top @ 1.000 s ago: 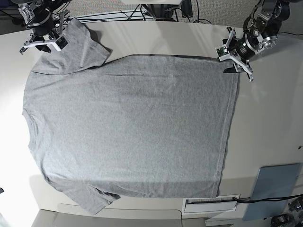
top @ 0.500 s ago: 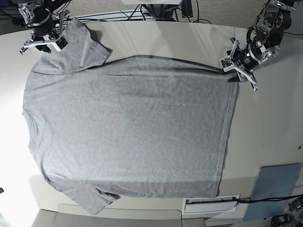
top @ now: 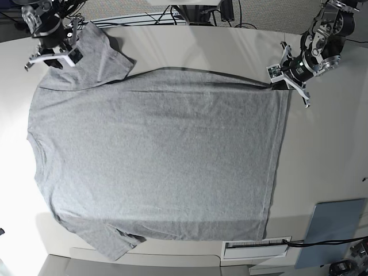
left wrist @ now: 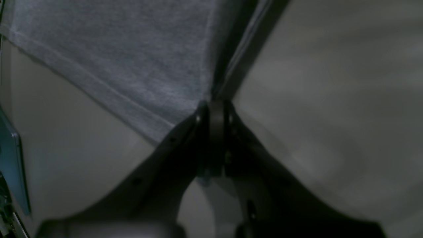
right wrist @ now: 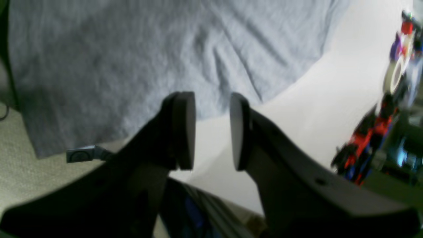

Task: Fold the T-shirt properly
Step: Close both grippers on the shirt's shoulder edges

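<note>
The heather-grey T-shirt (top: 155, 155) lies spread flat on the pale table (top: 322, 149), neck to the left and hem to the right. No lettering shows. At the far right hem corner my left gripper (top: 280, 83) is shut on the cloth. In the left wrist view its jaws (left wrist: 216, 105) pinch the T-shirt's corner (left wrist: 132, 59), and the fabric rises taut from them. My right gripper (top: 50, 58) hovers over the far left sleeve. In the right wrist view it (right wrist: 211, 129) stands open with nothing between its pads, just above the sleeve's edge (right wrist: 132, 49).
A blue-grey panel (top: 333, 230) lies at the near right corner, with a white labelled strip (top: 256, 248) beside it at the front edge. Cables (top: 172, 14) run behind the table. Blurred coloured clutter (right wrist: 380, 132) sits off the table's side in the right wrist view.
My left gripper has closed on the hem corner, and the shirt's far edge has lifted slightly, casting a dark shadow line. The right gripper shifted a little toward the front.
</note>
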Available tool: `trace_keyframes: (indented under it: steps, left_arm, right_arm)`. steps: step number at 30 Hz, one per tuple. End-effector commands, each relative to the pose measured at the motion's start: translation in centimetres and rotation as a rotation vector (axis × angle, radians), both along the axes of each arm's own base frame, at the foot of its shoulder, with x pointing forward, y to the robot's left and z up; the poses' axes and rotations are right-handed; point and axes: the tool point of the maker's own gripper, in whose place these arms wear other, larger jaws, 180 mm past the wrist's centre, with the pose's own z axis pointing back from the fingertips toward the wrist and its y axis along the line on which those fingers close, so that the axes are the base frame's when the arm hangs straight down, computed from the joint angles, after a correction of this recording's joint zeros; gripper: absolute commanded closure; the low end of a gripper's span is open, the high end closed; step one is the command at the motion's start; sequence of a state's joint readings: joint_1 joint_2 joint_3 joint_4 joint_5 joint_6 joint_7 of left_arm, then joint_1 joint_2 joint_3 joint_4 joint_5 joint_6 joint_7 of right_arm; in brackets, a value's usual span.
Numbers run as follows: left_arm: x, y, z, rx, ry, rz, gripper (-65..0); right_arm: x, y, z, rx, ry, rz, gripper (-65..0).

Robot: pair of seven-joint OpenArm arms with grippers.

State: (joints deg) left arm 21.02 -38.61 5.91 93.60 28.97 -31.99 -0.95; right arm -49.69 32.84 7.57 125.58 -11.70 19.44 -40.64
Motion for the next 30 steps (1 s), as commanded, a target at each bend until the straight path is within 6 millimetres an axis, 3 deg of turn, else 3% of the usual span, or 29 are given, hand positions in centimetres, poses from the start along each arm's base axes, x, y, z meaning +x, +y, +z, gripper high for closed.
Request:
trace_keyframes:
  steps: [1,12,18,23,30]
  left_arm:
    - [-2.6,1.6,-2.0,0.094,0.115,-0.022,0.0]
    - [-2.7,1.8,-2.1,0.109,0.119,-0.016,0.0]
    - [-2.7,1.8,-2.1,0.108,0.119,-0.015,0.0]
    - [-2.6,1.8,-2.1,0.108,0.119,-0.015,0.0]
    - [-2.6,1.8,-2.1,0.108,0.118,-0.015,0.0]
  right_arm:
    - [0.6,0.1,0.6,-0.016,-0.007,0.046,-18.3]
    - [1.5,-1.0,1.4,-0.091,0.038,0.166,-19.0]
    - [0.4,-1.6,0.3,-0.068,0.102,0.121,-35.4]
    - [-0.5,-2.1,-1.3,-0.081,0.199,0.245,-35.4]
    - [0.2,-4.6,-1.0,-0.242,0.232,0.348,-35.4]
